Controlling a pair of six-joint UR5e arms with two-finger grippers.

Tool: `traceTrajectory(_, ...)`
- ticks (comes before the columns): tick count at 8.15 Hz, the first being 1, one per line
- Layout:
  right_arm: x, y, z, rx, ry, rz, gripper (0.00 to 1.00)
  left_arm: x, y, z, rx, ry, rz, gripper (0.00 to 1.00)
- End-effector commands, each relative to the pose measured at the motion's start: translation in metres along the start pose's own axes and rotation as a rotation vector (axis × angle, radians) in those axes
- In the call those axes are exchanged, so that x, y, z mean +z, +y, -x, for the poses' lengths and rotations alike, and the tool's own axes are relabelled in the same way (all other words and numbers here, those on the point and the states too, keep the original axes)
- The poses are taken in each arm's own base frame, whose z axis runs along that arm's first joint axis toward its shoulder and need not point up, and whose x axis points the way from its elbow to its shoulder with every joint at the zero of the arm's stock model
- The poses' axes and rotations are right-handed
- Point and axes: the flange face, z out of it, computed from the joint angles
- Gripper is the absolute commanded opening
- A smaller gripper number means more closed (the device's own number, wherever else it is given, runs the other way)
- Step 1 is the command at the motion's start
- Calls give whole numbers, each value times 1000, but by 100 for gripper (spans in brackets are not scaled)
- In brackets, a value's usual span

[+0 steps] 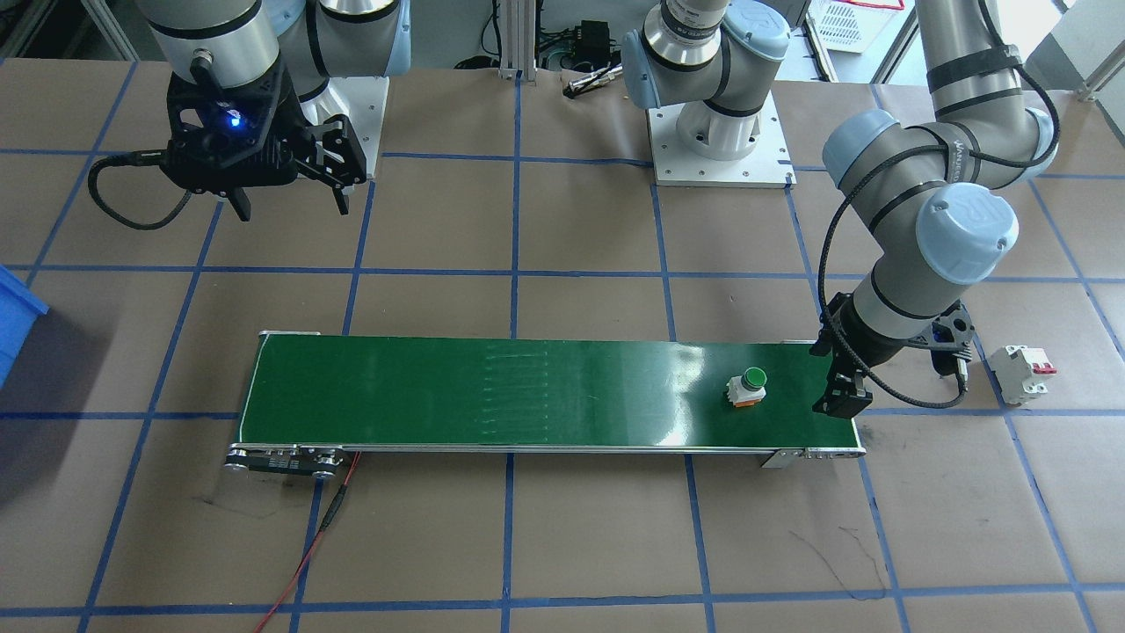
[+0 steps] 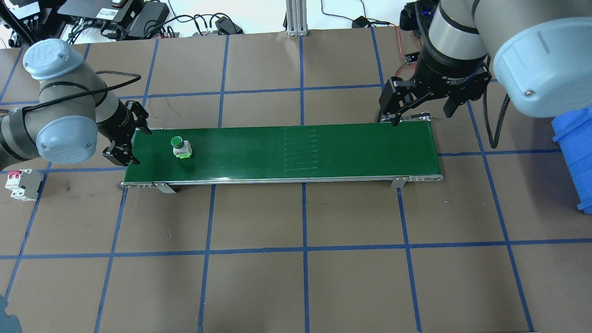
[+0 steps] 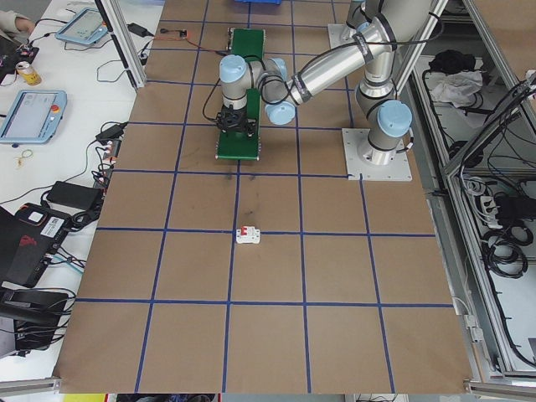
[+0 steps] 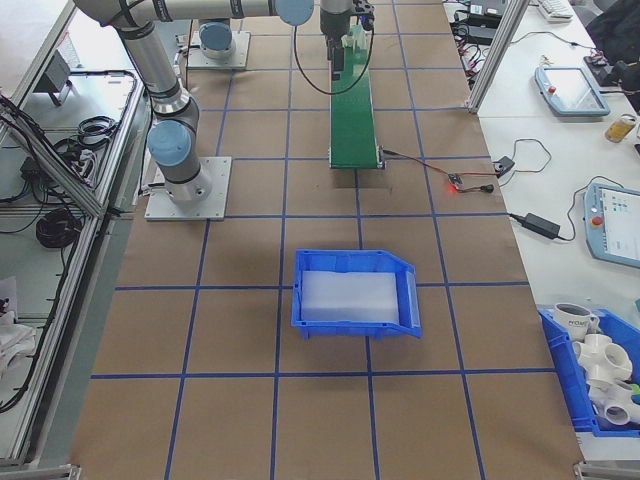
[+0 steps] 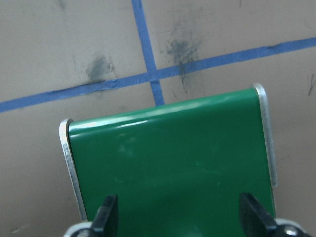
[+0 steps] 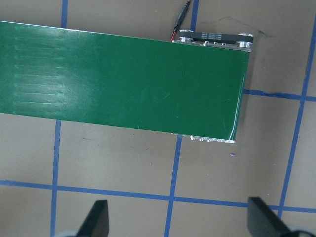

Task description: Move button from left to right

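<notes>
Left gripper (image 2: 121, 138) open, holding nothing, low at the left end of the green conveyor belt (image 2: 296, 148), fingers spread across the belt's width. Button (image 2: 178, 146) upright on the belt just beside this gripper, toward the belt's middle, not touching. Right gripper (image 2: 418, 107) open, empty, raised over the far edge of the belt's other end, well apart from button. White circuit breaker (image 2: 21, 184) on worktop (image 2: 296, 277) near left arm.

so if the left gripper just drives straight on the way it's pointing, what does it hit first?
Most likely the green conveyor belt at its left end: the left gripper points down at it, open. The button sits off to the side, though height is unclear.
</notes>
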Motion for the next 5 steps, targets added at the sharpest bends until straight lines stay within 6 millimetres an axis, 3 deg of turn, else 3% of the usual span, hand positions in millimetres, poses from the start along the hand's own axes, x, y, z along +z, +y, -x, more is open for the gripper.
traceTrajectory(1,34,-21,0,-44,-17,67,100,-22,-6,3,366,6,-53,100)
traceTrajectory(2,42,-24,0,-50,-20,84,100,-40,-12,0,558,26,-80,100)
traceTrajectory(3,65,-33,0,-49,-25,128,100,-64,-22,-8,733,41,-109,100)
traceTrajectory(5,100,-44,0,-49,-32,165,100,-130,-32,-21,962,1,-106,100)
